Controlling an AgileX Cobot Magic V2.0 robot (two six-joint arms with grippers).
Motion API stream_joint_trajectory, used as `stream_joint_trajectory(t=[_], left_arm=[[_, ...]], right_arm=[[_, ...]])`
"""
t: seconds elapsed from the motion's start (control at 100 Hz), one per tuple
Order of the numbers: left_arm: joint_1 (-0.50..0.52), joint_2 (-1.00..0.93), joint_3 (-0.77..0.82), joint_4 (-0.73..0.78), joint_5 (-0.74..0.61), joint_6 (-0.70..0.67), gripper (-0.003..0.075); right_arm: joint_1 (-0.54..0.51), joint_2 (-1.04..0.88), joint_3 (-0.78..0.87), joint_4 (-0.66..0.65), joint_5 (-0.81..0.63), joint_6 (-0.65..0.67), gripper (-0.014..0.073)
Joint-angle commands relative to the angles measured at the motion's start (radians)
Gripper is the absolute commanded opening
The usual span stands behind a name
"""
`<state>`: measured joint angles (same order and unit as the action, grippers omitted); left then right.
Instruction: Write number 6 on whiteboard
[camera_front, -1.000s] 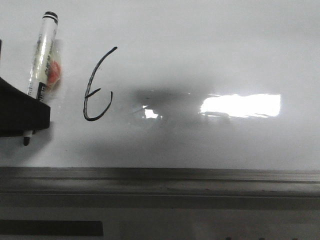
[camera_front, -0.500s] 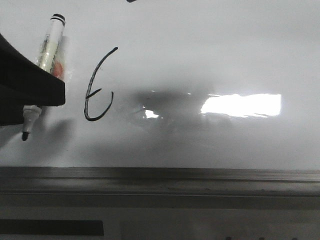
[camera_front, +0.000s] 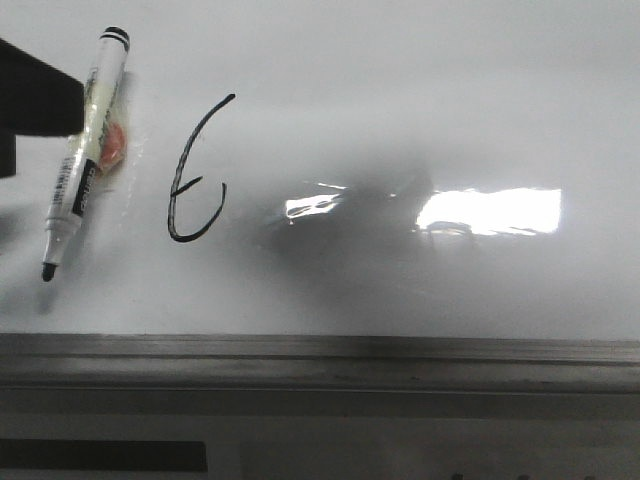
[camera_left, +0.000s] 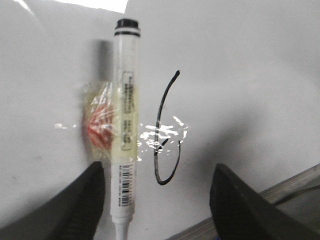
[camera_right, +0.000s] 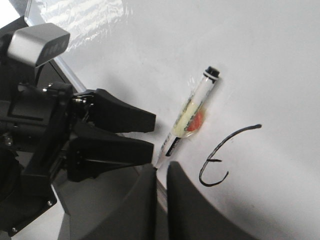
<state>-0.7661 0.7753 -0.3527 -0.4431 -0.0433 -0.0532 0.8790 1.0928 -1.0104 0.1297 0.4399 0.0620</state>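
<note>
The marker (camera_left: 124, 135) lies flat on the whiteboard (camera_front: 400, 120) beside the number 6 (camera_front: 195, 175), lengthwise between the left gripper's (camera_left: 157, 200) wide-open, empty jaws.

the glossy whiteboard (camera_front: 400, 110) throws back a hard rectangular glare at right of centre in the front view, with a smaller bright patch beside it and a soft grey shadow pooled around and below both. in the left wrist view broken white speckles of reflection sit across the number 6 (camera_left: 165, 130), the marker (camera_left: 125, 130) is slightly soft with a blurred shadow beside it, and the dark fingers (camera_left: 240, 205) are out of focus. the right wrist view is evenly lit and fairly sharp, with streaky glare in one corner of the board.
</note>
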Motion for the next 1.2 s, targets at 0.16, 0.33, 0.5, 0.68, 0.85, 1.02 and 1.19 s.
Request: stream_joint_trajectory(t=[0.16, 0.33, 0.5, 0.68, 0.85, 1.02, 1.19], left_arm=[[0.003, -0.225, -0.026, 0.112, -0.019, 0.004, -0.0020], [0.003, -0.374, -0.024, 0.235, 0.025, 0.004, -0.0020], [0.003, -0.513, -0.024, 0.318, 0.180, 0.004, -0.0020], [0.003, -0.598, -0.024, 0.302, 0.304, 0.002, -0.0020], [0.003, -0.599, -0.024, 0.302, 0.302, 0.002, -0.0020], [0.003, -0.599, -0.024, 0.302, 0.302, 0.002, -0.0020], [0.003, -0.599, -0.024, 0.302, 0.300, 0.002, -0.0020]], right_arm=[[-0.006, -0.222, 0.130, -0.123, -0.203, -0.011, -0.0065], [-0.006, -0.435, 0.350, -0.218, -0.373, -0.011, -0.0065], [-0.006, -0.646, 0.536, -0.234, -0.399, -0.011, -0.0065], [-0.006, -0.817, 0.631, -0.234, -0.399, -0.011, -0.0065], [-0.006, -0.873, 0.655, -0.234, -0.399, -0.011, -0.0065], [-0.006, -0.873, 0.656, -0.234, -0.399, -0.011, -0.0065], [-0.006, -0.873, 0.656, -0.234, -0.399, -0.011, -0.0065]])
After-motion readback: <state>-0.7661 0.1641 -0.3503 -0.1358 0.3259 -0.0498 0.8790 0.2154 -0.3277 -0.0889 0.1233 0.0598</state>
